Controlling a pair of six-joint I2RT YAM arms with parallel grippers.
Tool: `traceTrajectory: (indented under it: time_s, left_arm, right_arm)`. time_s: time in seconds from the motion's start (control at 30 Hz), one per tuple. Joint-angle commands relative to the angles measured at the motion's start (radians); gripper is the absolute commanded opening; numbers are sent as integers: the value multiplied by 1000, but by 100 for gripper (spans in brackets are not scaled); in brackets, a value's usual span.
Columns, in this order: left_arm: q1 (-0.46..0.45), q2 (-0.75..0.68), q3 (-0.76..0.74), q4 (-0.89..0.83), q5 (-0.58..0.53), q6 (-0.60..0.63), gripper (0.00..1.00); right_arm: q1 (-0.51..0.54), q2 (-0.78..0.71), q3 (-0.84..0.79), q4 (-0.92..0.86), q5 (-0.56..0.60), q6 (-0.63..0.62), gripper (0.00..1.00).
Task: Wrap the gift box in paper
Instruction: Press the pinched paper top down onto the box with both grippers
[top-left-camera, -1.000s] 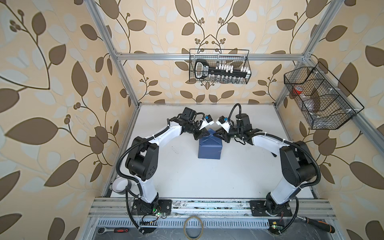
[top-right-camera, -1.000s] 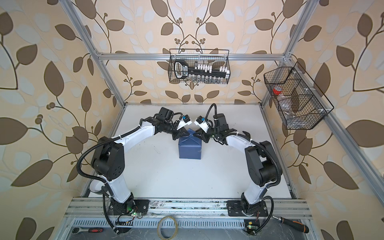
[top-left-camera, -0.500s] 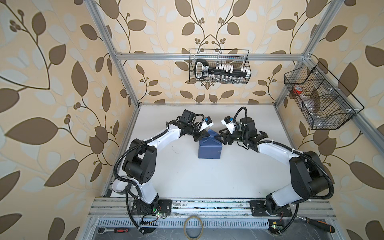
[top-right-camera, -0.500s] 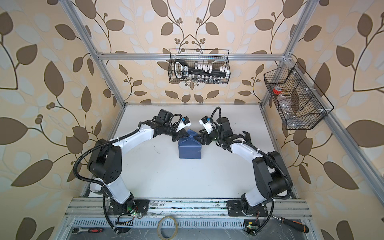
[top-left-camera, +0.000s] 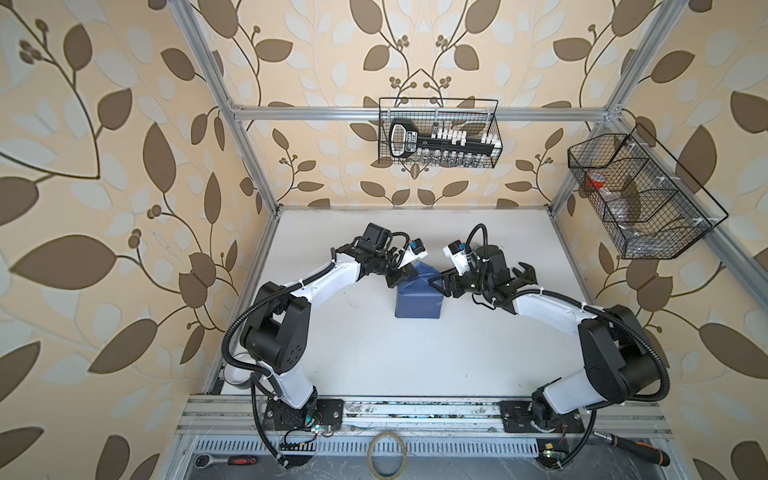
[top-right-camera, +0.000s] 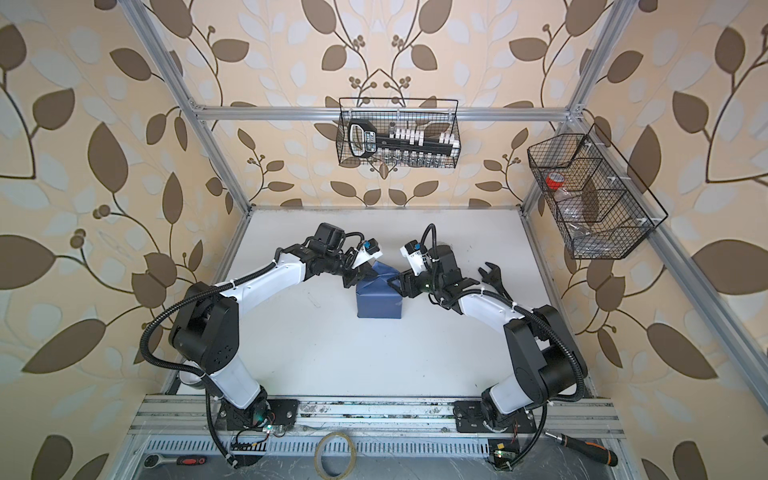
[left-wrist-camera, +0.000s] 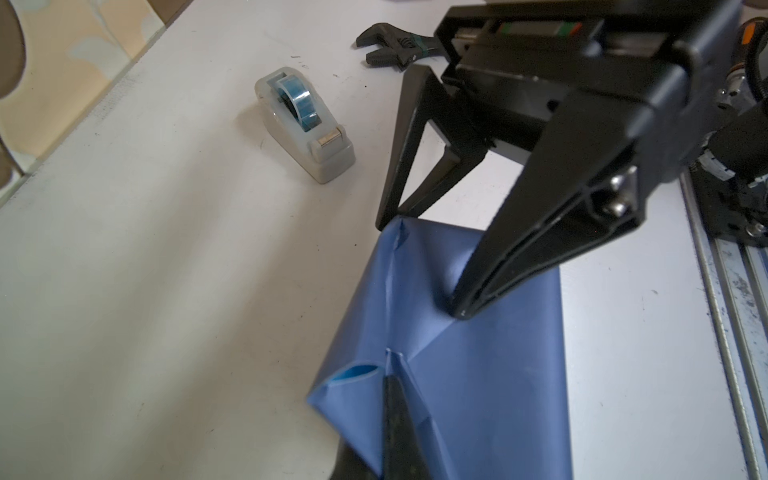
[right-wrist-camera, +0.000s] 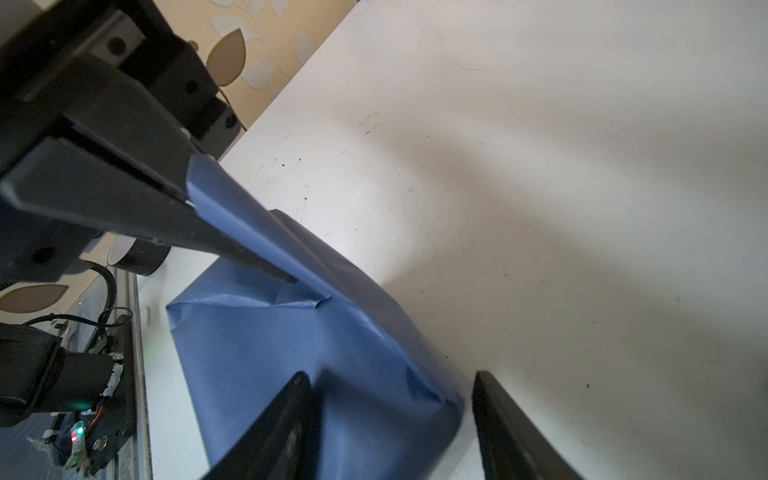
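Observation:
The paper (top-left-camera: 417, 303) (top-right-camera: 379, 302), slate-blue side out, is folded round a squarish bundle mid-table. The gift box is hidden under it. My left gripper (top-left-camera: 409, 272) (top-right-camera: 368, 272) (left-wrist-camera: 388, 365) is shut on a raised flap at the bundle's far left corner, lifting it into a peak. A sliver of the sky-blue inner face shows in the fold. My right gripper (top-left-camera: 436, 284) (top-right-camera: 395, 282) (right-wrist-camera: 390, 376) is open at the far right corner of the paper (right-wrist-camera: 270, 353). One finger rests against the paper and the other stands apart from it over bare table.
A clear tape dispenser (left-wrist-camera: 305, 124) and a black adjustable wrench (left-wrist-camera: 395, 43) (top-left-camera: 525, 272) lie on the white table to the right of the bundle. Wire baskets hang on the back wall (top-left-camera: 438, 133) and right wall (top-left-camera: 640, 195). A tape ring (top-left-camera: 386, 455) and hand tools lie beyond the front rail.
My right gripper has opened, let go of the paper's peak, and drawn back rightward and lower to the corner. The left gripper keeps its hold on the flap.

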Motion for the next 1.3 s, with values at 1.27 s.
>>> traceTrajectory:
  time_s: [1.27]
  left_arm:
    - [-79,-142,-100,25,-73,73,1]
  right_arm:
    - [13,23,-30,-56,99,15,54]
